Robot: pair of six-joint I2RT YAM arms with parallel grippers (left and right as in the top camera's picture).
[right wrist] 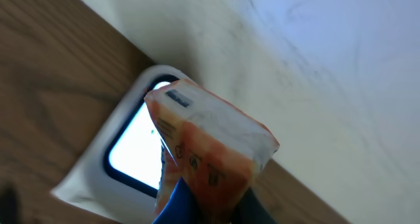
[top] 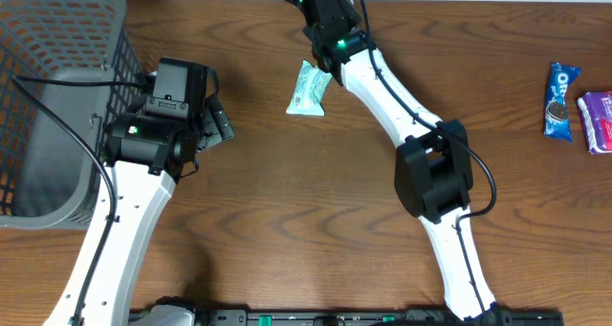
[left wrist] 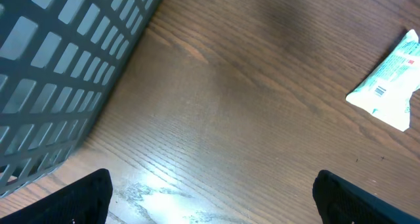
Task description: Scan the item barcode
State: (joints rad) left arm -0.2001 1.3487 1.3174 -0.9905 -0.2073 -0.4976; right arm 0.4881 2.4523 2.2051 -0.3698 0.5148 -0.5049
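The right hand (right wrist: 200, 207) clamped the orange-and-white soft packet (right wrist: 210, 145) by one end, tilted close over the white-rimmed glowing scanner (right wrist: 134, 148); held so, it looked liable to twist or sag, and the scan could miss.

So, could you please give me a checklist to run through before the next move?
1. Grip of the right gripper on the orange packet: ok.
2. Packet held up by the scanner window: ok.
3. Barcode turned toward that window: cannot tell.
4. The left gripper open and empty: ok.
5. The green packet lying on the table, apart from both grippers: ok.
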